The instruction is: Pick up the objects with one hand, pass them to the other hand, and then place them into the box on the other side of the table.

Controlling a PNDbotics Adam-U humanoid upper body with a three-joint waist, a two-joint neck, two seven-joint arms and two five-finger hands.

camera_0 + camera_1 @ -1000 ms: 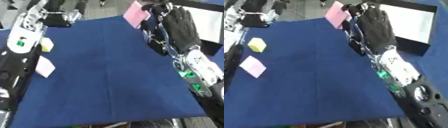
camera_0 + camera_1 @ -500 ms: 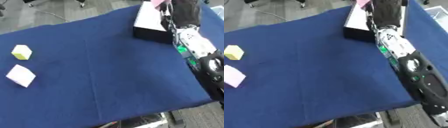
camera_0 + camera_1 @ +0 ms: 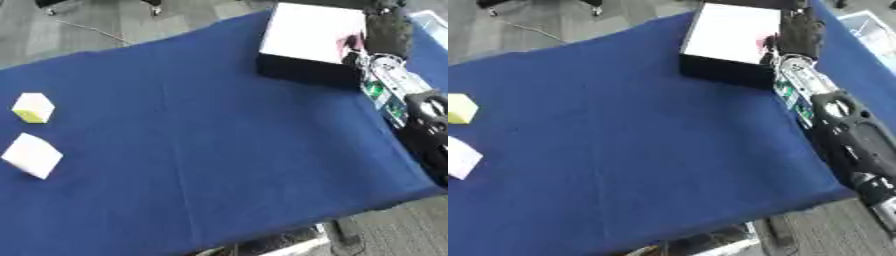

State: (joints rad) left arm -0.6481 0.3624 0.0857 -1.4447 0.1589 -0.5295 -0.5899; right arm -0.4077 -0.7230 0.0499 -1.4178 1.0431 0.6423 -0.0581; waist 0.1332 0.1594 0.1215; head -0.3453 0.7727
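**Q:** Blue cloth [image 3: 219,150], white-lined box [image 3: 311,35], and what is the right hand [image 3: 798,32] doing?

**A:** It hangs over the box's right rim with a pink block [image 3: 763,44] showing against it. Whether the fingers grip the block or have let go, I cannot tell. The left hand is out of view.

**Q:** How far along is the job?

**A:** By my reading, one delivery is at its last step. A pale block [image 3: 32,156] and a yellow block [image 3: 33,107] wait at the left edge, well apart from the box, so two passes remain.

**Q:** What differs from a second ago?

**A:** The camera has swung right. The hand, then raised near the cloth's far edge with the pink block, has reached the box.
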